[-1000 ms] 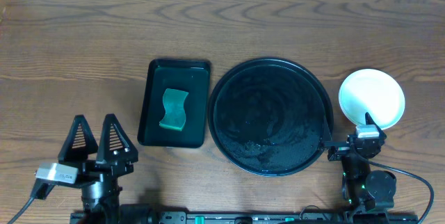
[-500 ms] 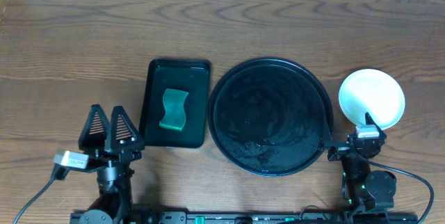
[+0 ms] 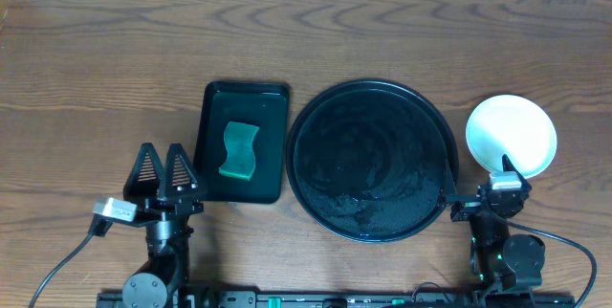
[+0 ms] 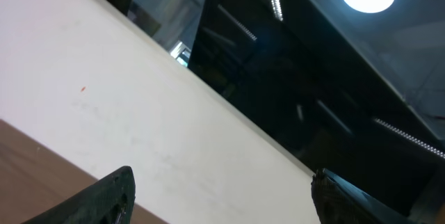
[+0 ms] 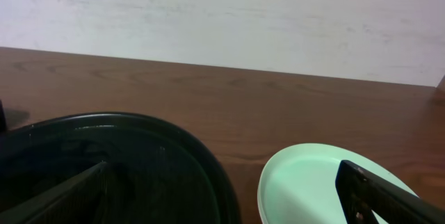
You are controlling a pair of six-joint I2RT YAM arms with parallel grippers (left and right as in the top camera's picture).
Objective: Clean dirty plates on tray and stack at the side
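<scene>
Round tray [image 3: 373, 117] and rectangular tray [image 3: 204, 145] are black, sponge [image 3: 239, 150] teal, plate [image 3: 512, 131] pale mint, table [image 3: 96, 59] grained brown.

The wooden bench [image 3: 382, 31] carries a rectangular tray [image 3: 273, 155], with the round black tray [image 3: 373, 160] just beside it. A pale plate [image 3: 512, 134] sits farther right.

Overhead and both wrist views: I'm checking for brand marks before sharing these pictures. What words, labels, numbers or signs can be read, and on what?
None can be read in any view.
The round black tray, the pale plate, the small rectangular tray, the green sponge and the wooden table all show plain surfaces.
The left wrist view shows only a wall and a dark ceiling with lights, no lettering.
</scene>
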